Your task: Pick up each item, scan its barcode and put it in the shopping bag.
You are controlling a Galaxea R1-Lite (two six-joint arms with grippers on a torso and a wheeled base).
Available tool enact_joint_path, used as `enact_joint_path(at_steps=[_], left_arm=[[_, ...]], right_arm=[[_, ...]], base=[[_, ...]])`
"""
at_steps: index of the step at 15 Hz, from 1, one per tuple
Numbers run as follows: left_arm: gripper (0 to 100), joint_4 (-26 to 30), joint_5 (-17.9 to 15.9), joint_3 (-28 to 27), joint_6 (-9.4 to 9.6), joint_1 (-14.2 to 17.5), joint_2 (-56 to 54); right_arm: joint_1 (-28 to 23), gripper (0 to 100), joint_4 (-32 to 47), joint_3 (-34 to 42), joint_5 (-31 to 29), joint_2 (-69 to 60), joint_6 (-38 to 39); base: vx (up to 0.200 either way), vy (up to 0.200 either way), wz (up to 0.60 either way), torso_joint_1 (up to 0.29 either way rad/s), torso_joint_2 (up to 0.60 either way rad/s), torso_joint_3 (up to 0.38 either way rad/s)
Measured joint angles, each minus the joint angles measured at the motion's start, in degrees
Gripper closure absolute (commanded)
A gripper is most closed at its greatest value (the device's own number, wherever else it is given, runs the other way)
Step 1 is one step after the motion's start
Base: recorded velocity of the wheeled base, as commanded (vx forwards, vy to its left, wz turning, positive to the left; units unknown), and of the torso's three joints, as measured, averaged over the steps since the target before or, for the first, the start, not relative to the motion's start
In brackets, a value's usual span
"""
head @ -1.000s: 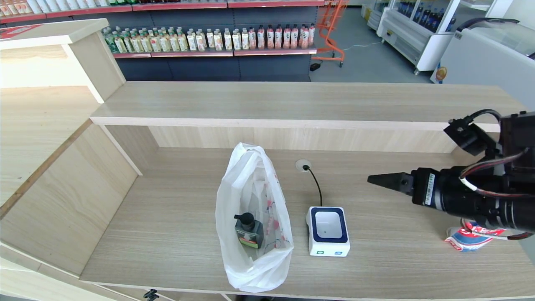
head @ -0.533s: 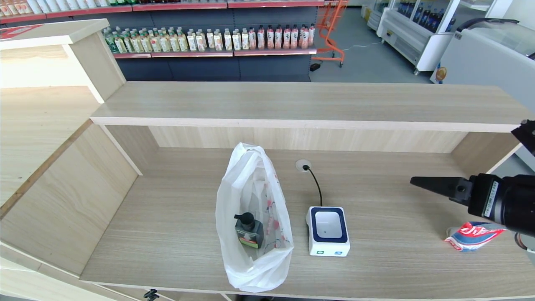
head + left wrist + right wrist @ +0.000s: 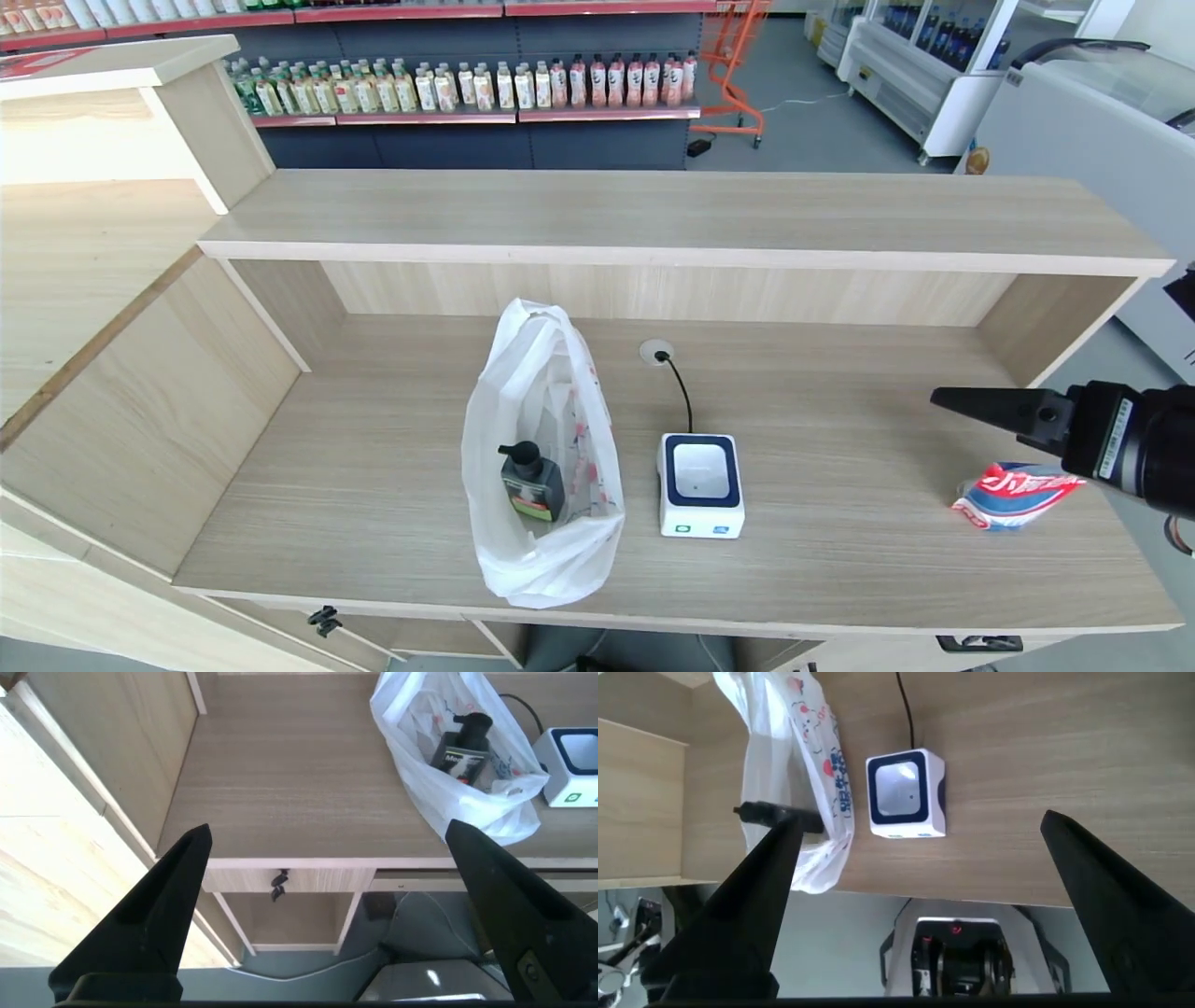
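Packet near level right arm's jaws.

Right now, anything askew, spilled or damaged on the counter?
Nothing stands out. The dark pump bottle stands upright inside the white plastic shopping bag, white-and-blue scanner box flat beside it, red-white-blue packet lying on the wooden counter, nothing spilled.

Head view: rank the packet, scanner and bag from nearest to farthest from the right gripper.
From the right gripper:
1. Packet, at the right end of the counter, close by the gripper.
2. Scanner, mid-counter.
3. Bag, left of the scanner, with a pump bottle inside.
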Motion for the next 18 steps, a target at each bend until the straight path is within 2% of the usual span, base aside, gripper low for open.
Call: enact_joint_path(at_steps=[2,5,8,10,14,18], left_arm=[[0,0.0,0.0,0.0,0.00,-0.1,0.0],[0,0.0,0.0,0.0,0.06,-0.2,0.0],[0,0.0,0.0,0.0,0.06,-0.1,0.0],[0,0.0,0.0,0.0,0.06,0.0,0.0],[0,0.0,0.0,0.0,0.06,-0.1,0.0],[0,0.0,0.0,0.0,0.09,0.0,0.0]], right_arm=[[0.1,0,0.0,0.0,0.1,0.0,0.0],[0.0,0,-0.1,0.1,0.1,0.1,0.3],[-1.7,0,0.0,-2.3,0.0,1.8,7.5],[-5.2,0,3.3,-5.8,-0.5,4.9,13.3],[-11.8,0,14.8,-14.4,-1.2,12.2,23.7],[-15.7,0,15.5,-17.5,-2.6,21.1,26.7]], base=[[0.000,0.000,0.00,0.000,0.00,0.000],[0.000,-0.200,0.00,0.004,0.00,0.004],[0.000,-0.200,0.00,0.001,0.00,0.009],[0.000,-0.200,0.00,0.010,0.00,0.000],[0.000,-0.200,0.00,0.002,0.00,0.002],[0.000,0.000,0.00,0.000,0.00,0.000]])
